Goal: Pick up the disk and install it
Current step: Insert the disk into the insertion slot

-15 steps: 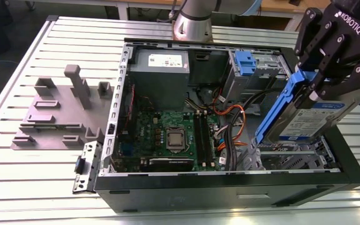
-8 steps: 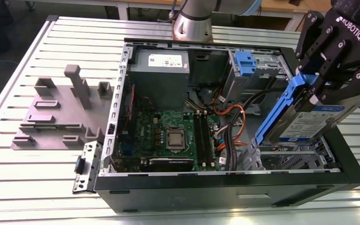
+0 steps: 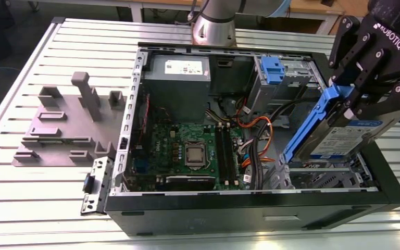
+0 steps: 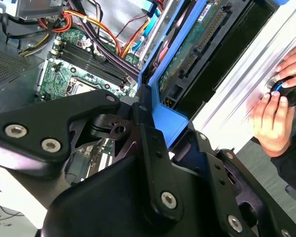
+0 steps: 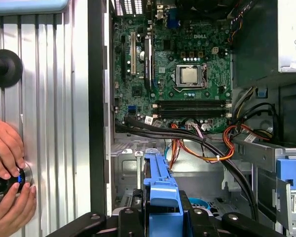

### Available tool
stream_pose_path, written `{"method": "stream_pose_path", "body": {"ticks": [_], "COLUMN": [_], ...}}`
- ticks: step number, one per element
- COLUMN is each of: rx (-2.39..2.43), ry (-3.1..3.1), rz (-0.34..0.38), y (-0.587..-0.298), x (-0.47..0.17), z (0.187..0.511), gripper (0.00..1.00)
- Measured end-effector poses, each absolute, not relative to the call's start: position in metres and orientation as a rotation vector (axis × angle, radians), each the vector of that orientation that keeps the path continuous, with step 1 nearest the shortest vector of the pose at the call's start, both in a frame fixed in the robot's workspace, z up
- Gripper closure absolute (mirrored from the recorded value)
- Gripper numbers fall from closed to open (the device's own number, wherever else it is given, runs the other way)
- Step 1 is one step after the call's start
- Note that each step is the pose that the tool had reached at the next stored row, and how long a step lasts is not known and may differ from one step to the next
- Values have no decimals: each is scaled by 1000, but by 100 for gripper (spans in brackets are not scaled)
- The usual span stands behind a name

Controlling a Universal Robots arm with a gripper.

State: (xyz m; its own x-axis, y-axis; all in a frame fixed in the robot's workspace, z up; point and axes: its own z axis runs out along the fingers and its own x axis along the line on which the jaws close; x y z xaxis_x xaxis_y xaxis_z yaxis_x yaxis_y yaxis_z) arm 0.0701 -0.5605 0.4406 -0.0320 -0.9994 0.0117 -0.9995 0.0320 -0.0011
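Note:
My gripper [image 3: 362, 101] is shut on the upper end of the disk [image 3: 347, 139], a silver drive with a white-and-blue label and blue side rails. The disk hangs tilted above the metal drive bay [image 3: 325, 176] at the exterior view's right, inside the open computer case [image 3: 255, 200]. In the second wrist view the disk [image 4: 195, 47] shows its green circuit-board side, and a blue rail runs between my black fingers [image 4: 153, 148]. Seen in the first wrist view, the blue rail [image 5: 160, 192] points toward the bay floor below the cables.
The motherboard [image 3: 189, 153] lies in the case's middle, a grey box with a white sticker [image 3: 180, 73] behind it. A tall blue clip [image 3: 272, 70] stands in the far bay. Orange and black cables [image 5: 197, 145] cross near the bay. A grey fixture [image 3: 68, 127] sits beside the case. A person's hands [image 5: 7, 170] hold a knob.

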Motion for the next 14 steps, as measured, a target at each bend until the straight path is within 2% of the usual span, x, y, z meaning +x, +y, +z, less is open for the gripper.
{"method": "stream_pose_path", "body": {"ticks": [14], "rx": [2189], "ry": [-2260], "rz": [-6], "y": [-563], "x": [71], "z": [436], "gripper": [64]}}
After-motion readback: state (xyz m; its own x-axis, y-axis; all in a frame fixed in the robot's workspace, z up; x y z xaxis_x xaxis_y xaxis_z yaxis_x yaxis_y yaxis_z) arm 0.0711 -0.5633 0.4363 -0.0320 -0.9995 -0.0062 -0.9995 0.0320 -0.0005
